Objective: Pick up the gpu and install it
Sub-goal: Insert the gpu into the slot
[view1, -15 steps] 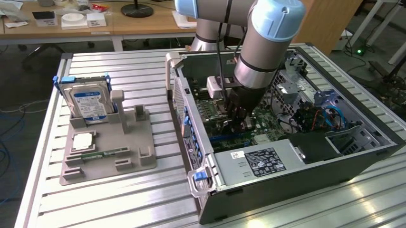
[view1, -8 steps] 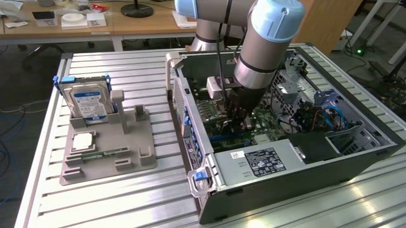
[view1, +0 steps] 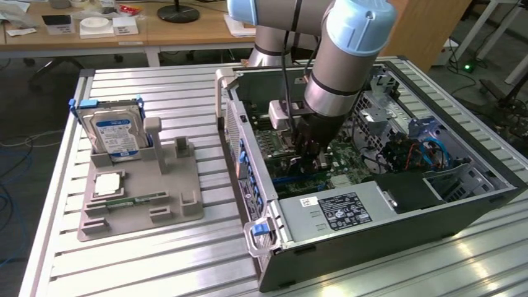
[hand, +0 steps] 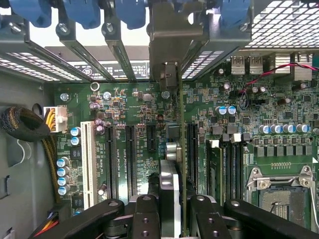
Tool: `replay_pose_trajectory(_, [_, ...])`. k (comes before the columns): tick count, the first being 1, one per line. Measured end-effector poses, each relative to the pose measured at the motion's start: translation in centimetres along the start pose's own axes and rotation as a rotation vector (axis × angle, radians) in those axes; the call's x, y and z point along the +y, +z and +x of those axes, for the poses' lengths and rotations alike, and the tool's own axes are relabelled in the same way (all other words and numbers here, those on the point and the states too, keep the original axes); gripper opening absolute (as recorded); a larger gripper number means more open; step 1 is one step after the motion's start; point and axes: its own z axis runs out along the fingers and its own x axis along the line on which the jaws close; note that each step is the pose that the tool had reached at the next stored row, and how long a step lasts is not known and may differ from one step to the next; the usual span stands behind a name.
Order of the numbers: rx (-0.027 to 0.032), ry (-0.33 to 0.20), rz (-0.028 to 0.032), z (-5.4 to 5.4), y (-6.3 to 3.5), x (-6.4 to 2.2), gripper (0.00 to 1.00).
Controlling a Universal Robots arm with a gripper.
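The arm reaches down into the open computer case [view1: 462,204], which lies on its side on the slatted aluminium table [view1: 165,260]. The gripper [view1: 307,158] is low over the motherboard [hand: 124,104].

In the wrist view the gripper [hand: 172,214] is pinching the gpu [hand: 167,50], with its black fingers [hand: 144,214] pressed against both faces. The card stands on edge over the board, between the black expansion slots [hand: 130,159] and the memory slots [hand: 224,164]. Its metal bracket sits at the case's rear openings, among the blue retention clips [hand: 79,10]. I cannot tell whether the card's edge is fully seated in a slot.

The CPU socket [hand: 284,194] stands open.

At the exterior view's left, well apart from the case, a grey fixture tray [view1: 177,204] holds a hard drive [view1: 115,133] upright, a processor [view1: 107,184] and a memory stick [view1: 132,201].
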Motion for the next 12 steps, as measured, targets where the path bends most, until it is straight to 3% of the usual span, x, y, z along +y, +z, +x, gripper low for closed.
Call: replay_pose_trajectory(12, [0.0003,0.0,-0.0001,-0.1,0.01,0.0,0.29])
